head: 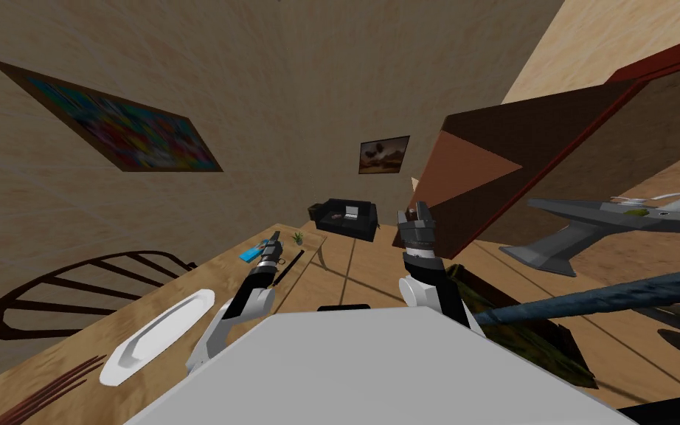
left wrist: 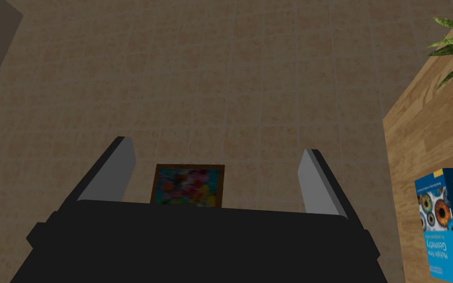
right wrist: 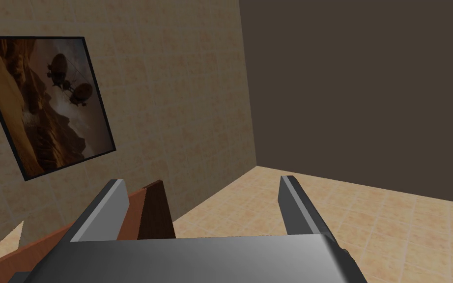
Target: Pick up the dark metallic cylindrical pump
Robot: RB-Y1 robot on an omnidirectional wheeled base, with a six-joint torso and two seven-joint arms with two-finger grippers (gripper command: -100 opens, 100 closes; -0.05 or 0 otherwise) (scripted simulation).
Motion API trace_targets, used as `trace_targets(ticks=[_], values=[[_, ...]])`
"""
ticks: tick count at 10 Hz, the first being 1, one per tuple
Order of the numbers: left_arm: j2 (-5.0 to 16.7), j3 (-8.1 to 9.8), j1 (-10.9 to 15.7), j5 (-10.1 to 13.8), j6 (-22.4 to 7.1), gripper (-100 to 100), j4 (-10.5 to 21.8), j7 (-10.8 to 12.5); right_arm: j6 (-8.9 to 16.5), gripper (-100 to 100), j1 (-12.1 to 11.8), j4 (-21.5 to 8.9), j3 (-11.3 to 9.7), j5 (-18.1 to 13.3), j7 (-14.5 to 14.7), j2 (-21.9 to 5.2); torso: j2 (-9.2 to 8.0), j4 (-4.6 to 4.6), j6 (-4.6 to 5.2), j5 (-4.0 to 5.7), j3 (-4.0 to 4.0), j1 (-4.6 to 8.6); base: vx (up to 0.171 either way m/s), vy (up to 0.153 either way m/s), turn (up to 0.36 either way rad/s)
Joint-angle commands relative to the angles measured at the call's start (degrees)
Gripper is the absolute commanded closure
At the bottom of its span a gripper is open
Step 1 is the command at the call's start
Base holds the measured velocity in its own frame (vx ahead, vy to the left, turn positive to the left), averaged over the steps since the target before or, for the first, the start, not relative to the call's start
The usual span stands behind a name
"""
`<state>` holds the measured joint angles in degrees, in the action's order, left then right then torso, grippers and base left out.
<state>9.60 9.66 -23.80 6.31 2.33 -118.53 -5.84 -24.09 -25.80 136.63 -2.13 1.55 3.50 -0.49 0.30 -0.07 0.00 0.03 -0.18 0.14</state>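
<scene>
Since the slim, dark, cylindrical metal pump (head: 290,267) lies on the light wooden table (head: 213,273) just beside my left forearm, I judge it rigid, fairly light and apt to roll, so mid-shaft is the best hold. The left gripper (left wrist: 215,157) hangs released beyond it, near a blue book (left wrist: 444,221). The right gripper (right wrist: 201,189) is raised and likewise released.

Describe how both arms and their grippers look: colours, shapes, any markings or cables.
Left arm: white shell near the body, dark forearm. Right arm: white with dark joints. Left gripper: black box body with two thin, light grey, blade-like fingers. Right gripper: the same kind of fingers, its box shaded grey. No cables or markings are visible.
</scene>
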Motion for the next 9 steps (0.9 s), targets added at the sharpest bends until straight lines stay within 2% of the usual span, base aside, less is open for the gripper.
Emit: trace_targets(ticks=[1,2,4,5,7,8,9], values=[[-0.09,1.06,0.10,1.46,-2.86,-100,1.69,0.46,0.00,0,0.00,0.00,0.00,0.00,0.00,0.00,0.00,0.00,0.00,0.00,0.00,0.00,0.136,-0.102,0.140],[-0.09,1.06,0.10,1.46,-3.62,-100,1.69,0.46,0.00,0,-0.01,0.00,0.00,0.00,0.00,0.00,0.19,-0.04,0.00,0.03,-0.10,0.16,0.102,-0.079,0.056],[0.14,2.90,0.97,3.49,-7.71,-100,4.49,1.31,0.00,0,0.00,0.00,0.00,0.00,0.00,0.00,0.07,-0.02,0.00,0.02,-0.04,0.09,0.095,-0.078,0.099],[0.14,2.90,0.97,3.49,-8.66,-100,4.49,1.31,0.00,0,0.00,0.00,0.00,0.00,0.00,0.00,0.14,-0.03,0.00,0.03,-0.08,0.12,0.095,-0.065,0.065],[0.41,4.84,2.01,5.34,-12.73,-100,7.47,2.32,0.00,0,0.00,0.00,0.00,0.00,0.00,0.00,0.13,-0.03,0.01,0.02,-0.07,0.09,0.106,-0.076,0.123],[0.41,4.84,2.01,5.34,-14.09,-100,7.47,2.32,0.00,0,0.00,0.00,0.00,0.00,0.00,0.00,0.15,-0.04,-0.01,0.02,-0.09,0.08,0.089,-0.064,0.055],[0.60,5.85,2.59,6.16,-15.86,-100,9.04,2.89,0.00,0,0.00,0.00,0.00,0.00,0.00,0.00,0.10,-0.03,0.02,0.02,-0.07,0.04,0.093,-0.062,0.064]])
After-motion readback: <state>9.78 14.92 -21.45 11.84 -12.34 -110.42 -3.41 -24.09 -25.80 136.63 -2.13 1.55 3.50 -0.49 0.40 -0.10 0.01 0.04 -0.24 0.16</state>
